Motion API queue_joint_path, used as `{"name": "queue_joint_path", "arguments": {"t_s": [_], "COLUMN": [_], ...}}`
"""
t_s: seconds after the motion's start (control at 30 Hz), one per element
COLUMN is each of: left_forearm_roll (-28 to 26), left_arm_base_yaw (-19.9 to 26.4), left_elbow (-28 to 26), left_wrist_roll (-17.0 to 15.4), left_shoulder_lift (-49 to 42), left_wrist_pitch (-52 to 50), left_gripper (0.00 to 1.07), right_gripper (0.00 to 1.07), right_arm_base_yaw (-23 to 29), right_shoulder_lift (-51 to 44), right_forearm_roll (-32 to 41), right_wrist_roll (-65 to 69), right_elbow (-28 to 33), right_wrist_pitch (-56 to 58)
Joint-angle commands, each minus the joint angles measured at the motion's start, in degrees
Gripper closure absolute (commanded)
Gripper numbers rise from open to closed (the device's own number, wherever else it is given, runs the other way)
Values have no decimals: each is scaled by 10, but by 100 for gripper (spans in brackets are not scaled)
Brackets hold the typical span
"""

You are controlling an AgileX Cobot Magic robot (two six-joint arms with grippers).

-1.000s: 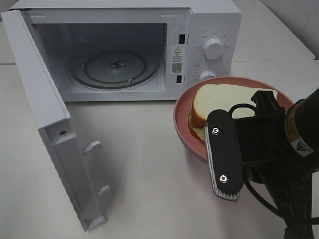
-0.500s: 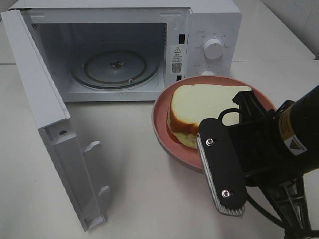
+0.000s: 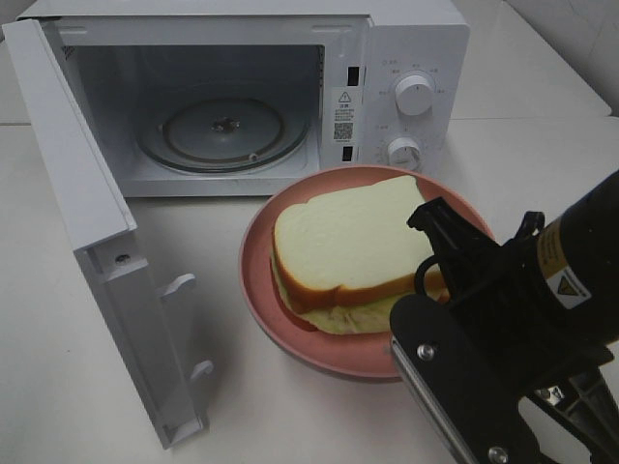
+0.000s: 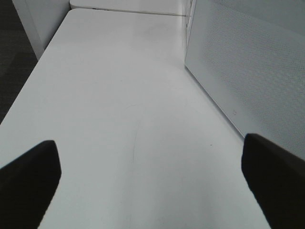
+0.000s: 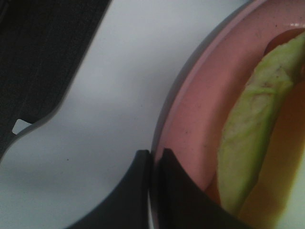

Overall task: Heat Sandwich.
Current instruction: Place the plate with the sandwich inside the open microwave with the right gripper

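Two right fingers (image 5: 136,191) astride the plate rim (image 5: 174,102), sandwich (image 5: 248,133) just beyond.

On the microwave (image 3: 406,39), beside the open cavity: a white sticker (image 3: 342,113) with a warning triangle at the top, lines of small print and a QR code beneath, all too small to read. Around the upper dial (image 3: 414,94): faint grey scale marks and tiny characters, illegible; likewise above the lower dial (image 3: 401,152). On the right arm (image 3: 580,242): a yellow label (image 3: 571,286) bearing a black hazard triangle, its print unreadable. Nothing legible as words or numbers.
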Motion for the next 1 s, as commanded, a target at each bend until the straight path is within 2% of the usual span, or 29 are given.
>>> {"name": "queue_joint_path", "arguments": {"t_s": [0.03,0.2,0.4,0.57,1.0], "left_forearm_roll": [0,0,0,0,0], "left_arm_base_yaw": [-1,-1,-1,-1,-1], "left_elbow": [1,1,1,1,1], "left_wrist_roll": [0,0,0,0,0], "left_shoulder_lift": [-11,-11,-11,-11,-11], "left_wrist_pitch": [-6,-6,-6,-6,-6], "left_gripper": [9,9,9,9,9], "right_gripper": [107,107,107,107,107], "right_arm_base_yaw": [-1,-2,-66,-101,-107], "right_shoulder_lift": [-6,-6,5,23,112], "right_forearm_roll": [23,23,65,92,148], "right_wrist_roll": [-45,-68,-131,-177,-237], "right_elbow": [1,1,-3,-24,-109], "right_wrist_pitch": [-22,-25,-22,-21,-19]}}
